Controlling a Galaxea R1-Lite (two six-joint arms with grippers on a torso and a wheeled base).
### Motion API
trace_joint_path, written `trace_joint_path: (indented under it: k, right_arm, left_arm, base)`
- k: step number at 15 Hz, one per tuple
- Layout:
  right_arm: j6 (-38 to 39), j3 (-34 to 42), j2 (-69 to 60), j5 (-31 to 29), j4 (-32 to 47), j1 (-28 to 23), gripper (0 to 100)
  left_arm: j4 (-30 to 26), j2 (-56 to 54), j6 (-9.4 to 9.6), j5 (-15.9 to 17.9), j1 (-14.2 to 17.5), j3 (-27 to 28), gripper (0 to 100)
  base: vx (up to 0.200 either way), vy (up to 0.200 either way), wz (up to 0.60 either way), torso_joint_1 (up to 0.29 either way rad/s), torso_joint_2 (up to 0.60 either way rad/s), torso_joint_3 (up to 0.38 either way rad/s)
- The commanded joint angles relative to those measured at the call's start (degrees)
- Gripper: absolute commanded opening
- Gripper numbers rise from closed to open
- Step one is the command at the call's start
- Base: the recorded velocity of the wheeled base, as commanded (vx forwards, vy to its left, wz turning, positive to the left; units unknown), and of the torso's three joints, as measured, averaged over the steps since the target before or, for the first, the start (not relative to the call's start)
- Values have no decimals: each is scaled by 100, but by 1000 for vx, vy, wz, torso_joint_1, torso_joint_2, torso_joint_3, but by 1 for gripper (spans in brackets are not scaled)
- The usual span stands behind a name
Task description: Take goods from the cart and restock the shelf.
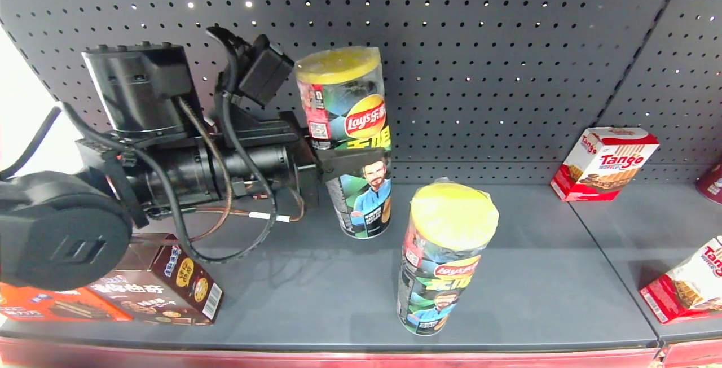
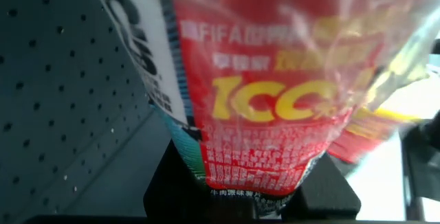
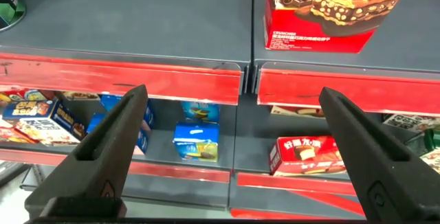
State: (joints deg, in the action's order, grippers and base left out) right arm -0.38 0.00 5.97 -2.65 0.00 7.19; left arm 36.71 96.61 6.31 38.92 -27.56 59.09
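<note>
left fingers [image 1: 348,161] clamping glossy cylindrical chip can [image 1: 345,103], perforated backboard [image 1: 507,46]

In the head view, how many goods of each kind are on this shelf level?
chip cans with yellow lids: 2
red-and-white wafer boxes: 2
dark brown box: 1
orange box: 1
red item cut off at the right edge: 1
Total: 7

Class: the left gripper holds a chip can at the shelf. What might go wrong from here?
The held can is tall; released before its base sits flat, it may topple. The second can stands near the shelf edge; the left gripper, pulling back, might knock it off.
</note>
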Motion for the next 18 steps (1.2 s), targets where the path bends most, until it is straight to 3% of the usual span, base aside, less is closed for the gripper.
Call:
trace_joint_path:
  k: [1, 2, 7, 8, 12, 14, 18]
  right_arm:
    - [3, 0, 27, 1, 0, 1, 100]
    - [3, 0, 27, 1, 0, 1, 100]
    - [-6, 0, 27, 1, 0, 1, 100]
    - [-6, 0, 27, 1, 0, 1, 100]
    - [-6, 0, 27, 1, 0, 1, 100]
    - [-6, 0, 27, 1, 0, 10, 100]
    - [-6, 0, 27, 1, 0, 1, 100]
  left_arm:
    - [-49, 517, 36, 10, -39, 455, 0]
    - [-111, 728, 54, 10, -83, 683, 0]
    - [-823, 1422, 836, 10, -12, 1395, 0]
    - [-928, 1554, 889, 10, -12, 1606, 0]
    - [-1341, 1905, 898, 36, -12, 2291, 0]
    - [-1341, 2046, 898, 203, 67, 2423, 0]
    - [-1289, 2257, 898, 230, 102, 2520, 0]
  base:
    - [0, 0, 0, 0, 0, 0]
    - [0, 0, 0, 0, 0, 0]
    - [0, 0, 0, 0, 0, 0]
    - [0, 0, 0, 0, 0, 0]
    - [0, 0, 0, 0, 0, 0]
    - [0, 0, 0, 0, 0, 0]
    - [0, 0, 0, 0, 0, 0]
